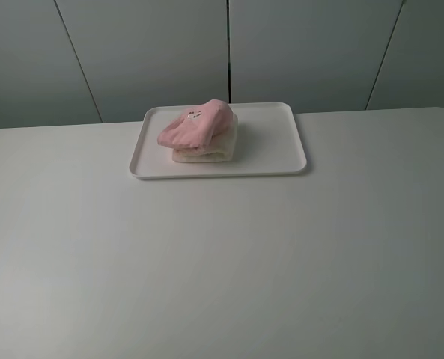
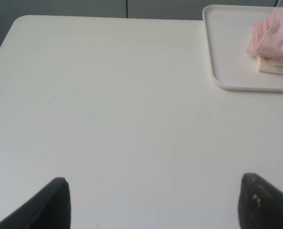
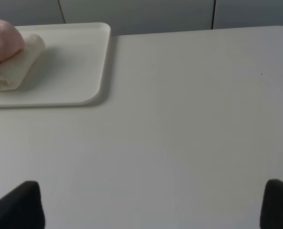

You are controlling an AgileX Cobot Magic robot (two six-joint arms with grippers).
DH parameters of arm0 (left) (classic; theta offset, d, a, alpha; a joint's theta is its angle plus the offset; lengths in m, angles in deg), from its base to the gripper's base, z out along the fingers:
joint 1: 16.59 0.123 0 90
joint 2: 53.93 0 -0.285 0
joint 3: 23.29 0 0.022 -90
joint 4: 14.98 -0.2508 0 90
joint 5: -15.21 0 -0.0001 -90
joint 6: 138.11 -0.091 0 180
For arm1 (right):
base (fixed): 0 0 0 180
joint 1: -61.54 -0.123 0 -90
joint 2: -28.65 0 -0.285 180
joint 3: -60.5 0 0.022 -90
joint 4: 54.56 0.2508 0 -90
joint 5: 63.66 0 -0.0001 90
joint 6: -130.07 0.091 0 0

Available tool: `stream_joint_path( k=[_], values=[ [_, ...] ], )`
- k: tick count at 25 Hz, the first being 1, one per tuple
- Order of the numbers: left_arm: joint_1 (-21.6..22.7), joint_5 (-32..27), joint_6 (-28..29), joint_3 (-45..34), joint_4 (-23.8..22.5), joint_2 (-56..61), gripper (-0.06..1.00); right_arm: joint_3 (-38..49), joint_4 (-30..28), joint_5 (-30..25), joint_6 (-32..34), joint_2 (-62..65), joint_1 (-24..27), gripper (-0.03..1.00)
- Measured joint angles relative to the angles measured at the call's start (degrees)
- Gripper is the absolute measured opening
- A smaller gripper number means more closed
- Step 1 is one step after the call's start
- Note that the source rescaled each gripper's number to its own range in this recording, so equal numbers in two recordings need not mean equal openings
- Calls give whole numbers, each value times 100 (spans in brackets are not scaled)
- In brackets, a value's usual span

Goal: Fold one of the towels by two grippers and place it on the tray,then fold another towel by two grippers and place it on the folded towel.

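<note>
A folded pink towel lies on top of a folded cream towel on the white tray at the back of the table. The pink towel, the cream towel and the tray also show in the left wrist view. The right wrist view shows the pink towel, the cream towel and the tray. My left gripper is open and empty over bare table, well short of the tray. My right gripper is open and empty, likewise back from the tray. Neither arm shows in the exterior high view.
The white table spreads wide in front of the tray. Grey wall panels stand behind the table's far edge.
</note>
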Motion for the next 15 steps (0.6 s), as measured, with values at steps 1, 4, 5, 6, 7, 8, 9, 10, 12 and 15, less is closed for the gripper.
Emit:
stream_joint_path(
  k=[1,4,5,6,7,8,9,10,12,15],
  values=[
    [0,0,0,0,0,0,97,0,0,0,0,0,0,98],
    [0,0,0,0,0,0,97,0,0,0,0,0,0,98],
    [0,0,0,0,0,0,97,0,0,0,0,0,0,98],
    [0,0,0,0,0,0,97,0,10,0,0,0,0,98],
    [0,0,0,0,0,0,97,0,10,0,0,0,0,98],
    [0,0,0,0,0,0,97,0,10,0,0,0,0,98],
    [0,0,0,0,0,0,97,0,10,0,0,0,0,98],
    [0,0,0,0,0,0,97,0,10,0,0,0,0,98],
    [0,0,-11,0,0,0,97,0,10,0,0,0,0,98],
    [0,0,-11,0,0,0,97,0,10,0,0,0,0,98]
  ],
)
